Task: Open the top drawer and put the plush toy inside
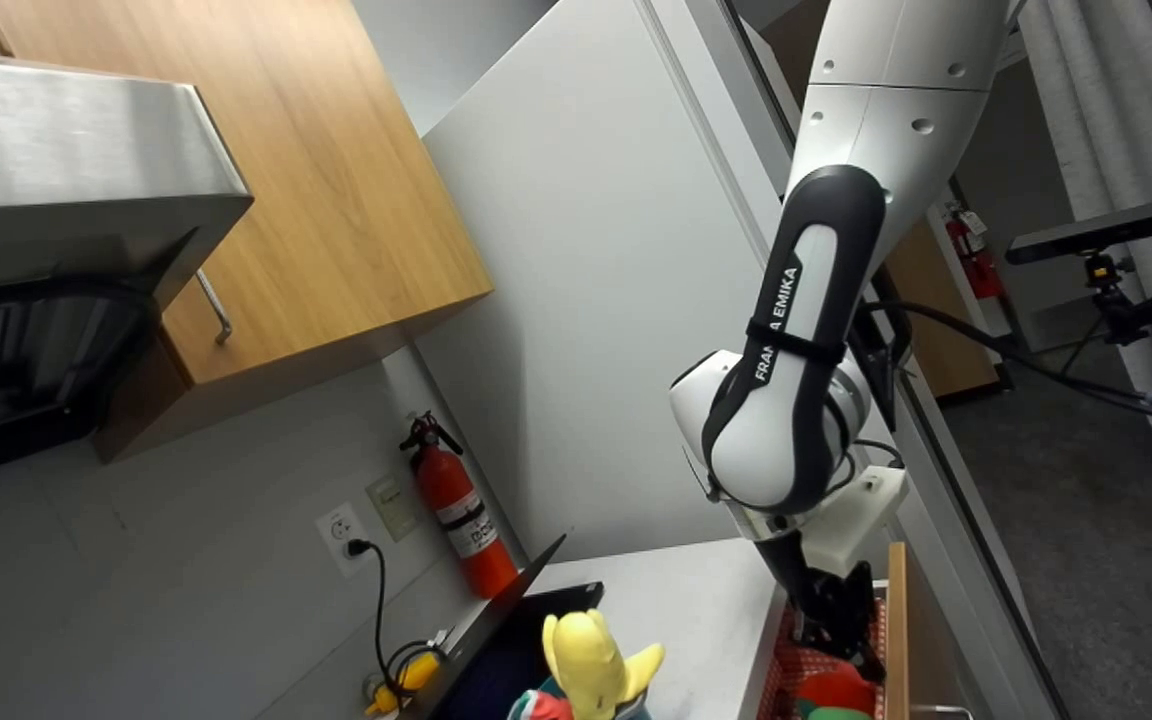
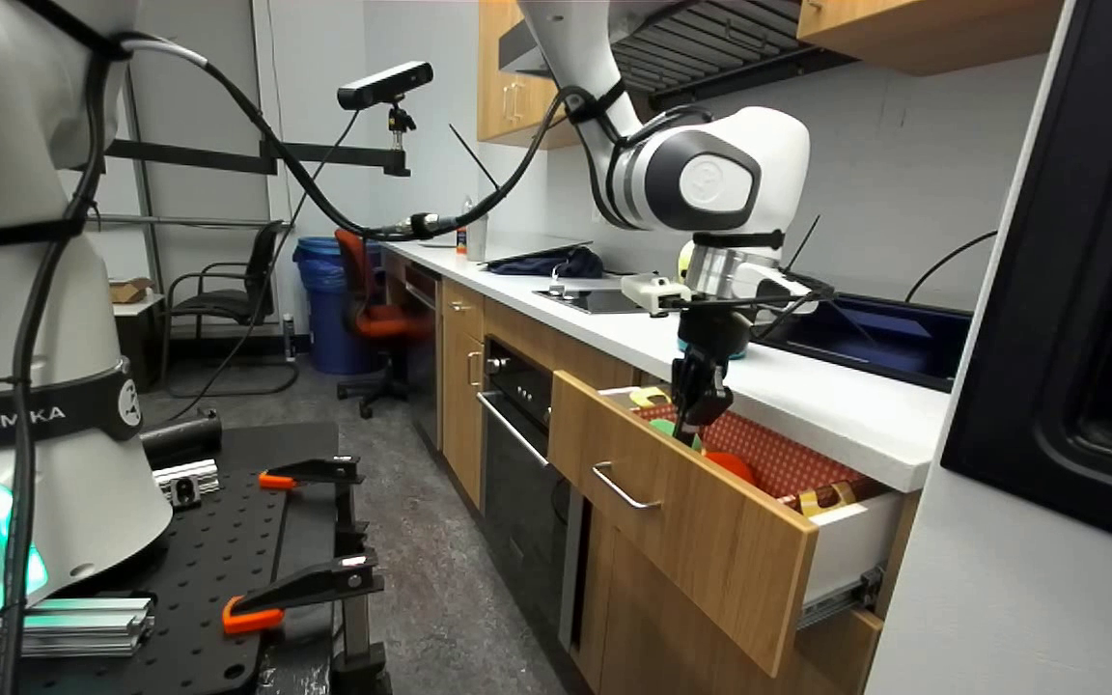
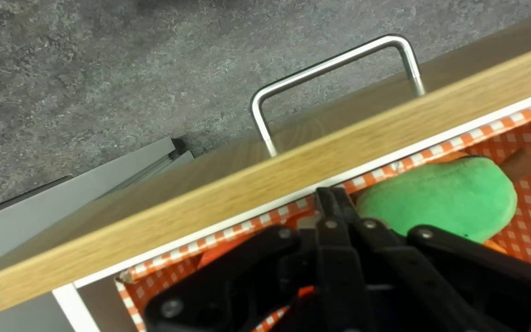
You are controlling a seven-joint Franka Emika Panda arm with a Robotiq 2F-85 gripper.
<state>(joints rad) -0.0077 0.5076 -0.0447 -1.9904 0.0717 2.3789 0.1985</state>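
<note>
The top drawer (image 2: 681,502) is pulled open, with its red-checked inside showing; its front also shows in an exterior view (image 1: 897,640) and in the wrist view (image 3: 191,198). The yellow plush toy (image 1: 588,665) is on the counter side in an exterior view, upright in or behind a teal container; only a sliver of yellow shows behind the wrist in an exterior view (image 2: 685,255). My gripper (image 3: 332,190) points down into the drawer, fingers together with nothing between them. Its tips are at the inner side of the front panel; it also shows in both exterior views (image 1: 874,668) (image 2: 681,434).
In the drawer lie a green soft thing (image 3: 440,198), beside the fingers, and a red thing (image 1: 836,688). The metal handle (image 3: 330,65) sticks out from the drawer front. The white counter (image 1: 646,580) overhangs the drawer. A dark blue-black bin (image 2: 879,338) stands on it.
</note>
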